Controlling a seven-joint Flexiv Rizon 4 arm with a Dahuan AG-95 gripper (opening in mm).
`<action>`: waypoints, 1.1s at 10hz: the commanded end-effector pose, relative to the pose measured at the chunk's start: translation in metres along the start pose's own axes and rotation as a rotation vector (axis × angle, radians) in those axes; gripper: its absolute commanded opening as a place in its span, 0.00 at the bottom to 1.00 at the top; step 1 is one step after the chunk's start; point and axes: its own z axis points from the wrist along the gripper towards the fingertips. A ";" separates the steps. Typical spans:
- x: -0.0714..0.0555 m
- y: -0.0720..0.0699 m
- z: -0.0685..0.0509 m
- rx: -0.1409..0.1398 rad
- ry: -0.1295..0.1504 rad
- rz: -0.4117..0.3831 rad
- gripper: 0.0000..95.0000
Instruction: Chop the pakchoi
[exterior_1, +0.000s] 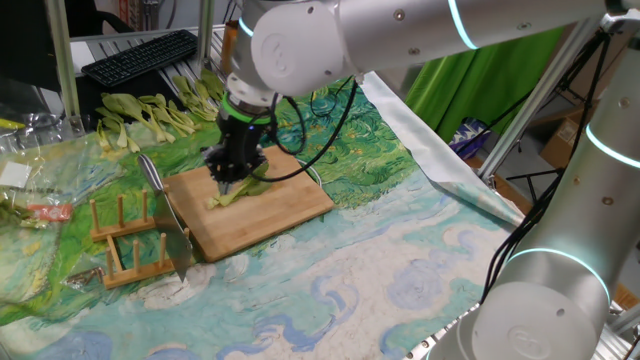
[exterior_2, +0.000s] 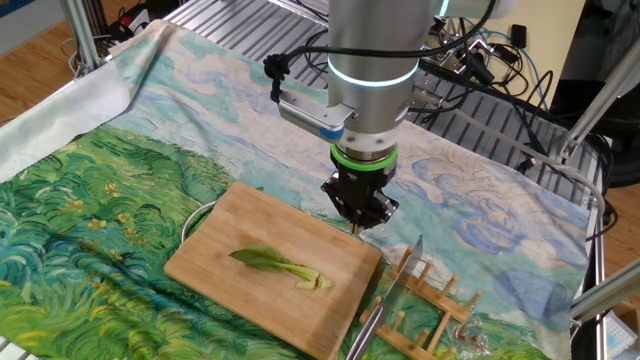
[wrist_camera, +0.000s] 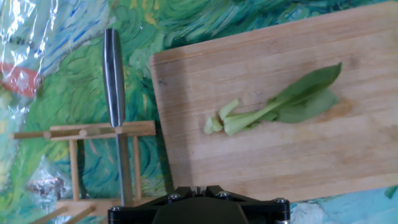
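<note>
Fingers (exterior_2: 359, 222) pressed together and empty hang over the cutting board's (exterior_2: 250, 215) edge, the pakchoi (exterior_2: 278, 267) lying mid-board just beside them. Beyond, the hand view shows the knife's (wrist_camera: 114, 74) handle fully, propped in its wooden rack (wrist_camera: 81, 132); whole stalks (exterior_1: 150, 112) appear in one fixed view alone.

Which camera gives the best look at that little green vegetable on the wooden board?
The hand view: the pakchoi lies unobstructed, leaf, stem and cut bits clear. The other fixed view shows the whole stalk, only smaller. In one fixed view the gripper hides much of it.
</note>
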 end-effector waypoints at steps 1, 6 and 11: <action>0.006 0.024 0.003 0.002 -0.006 0.035 0.00; 0.007 0.065 0.005 0.002 -0.017 0.057 0.40; -0.001 0.073 0.011 -0.005 -0.033 0.045 0.60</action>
